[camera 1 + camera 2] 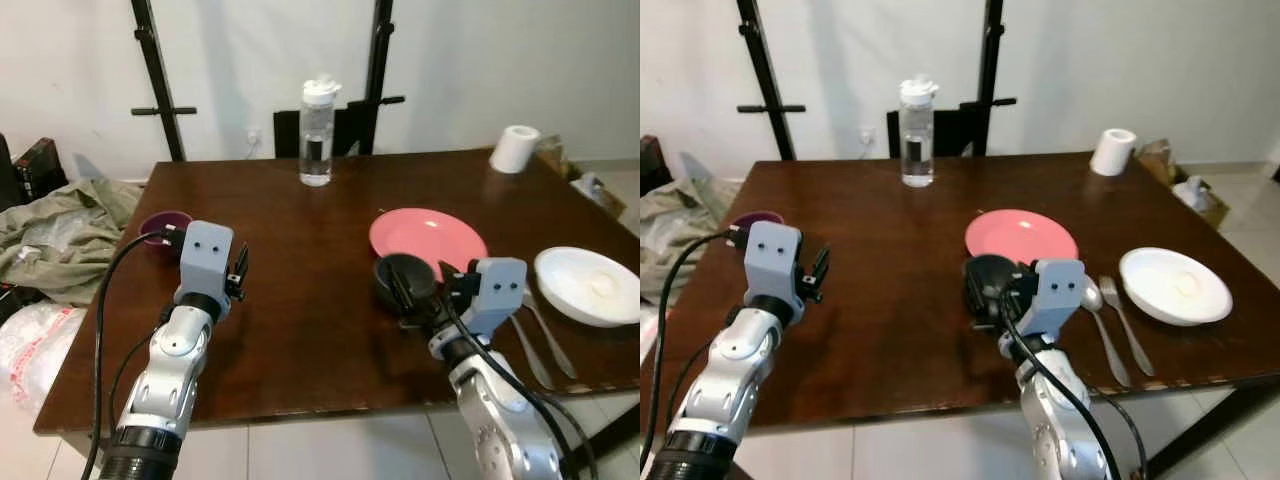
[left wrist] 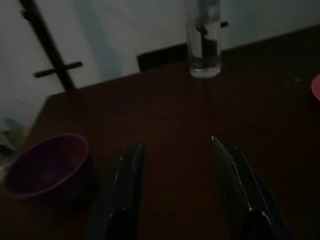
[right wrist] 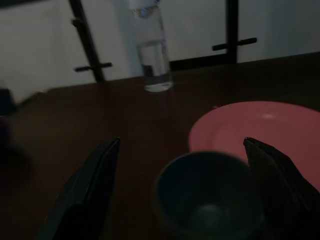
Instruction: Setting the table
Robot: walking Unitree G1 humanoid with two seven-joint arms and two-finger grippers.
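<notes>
From my head camera, my right gripper (image 1: 415, 292) reaches at the dark cup (image 1: 404, 277), which sits on the brown counter (image 1: 300, 260) just touching the near edge of the pink plate (image 1: 428, 236), while my left gripper (image 1: 238, 272) hovers over bare wood near the purple bowl (image 1: 164, 228). My left wrist camera shows its fingers (image 2: 129, 175) spread apart on nothing, the bowl off to one side and the water bottle (image 2: 203, 40) far ahead. My right wrist camera shows my fingers (image 3: 95, 180) wide apart on either side of the cup without gripping it, and I judge that closing off-centre could tip it or shove it into the plate.
</notes>
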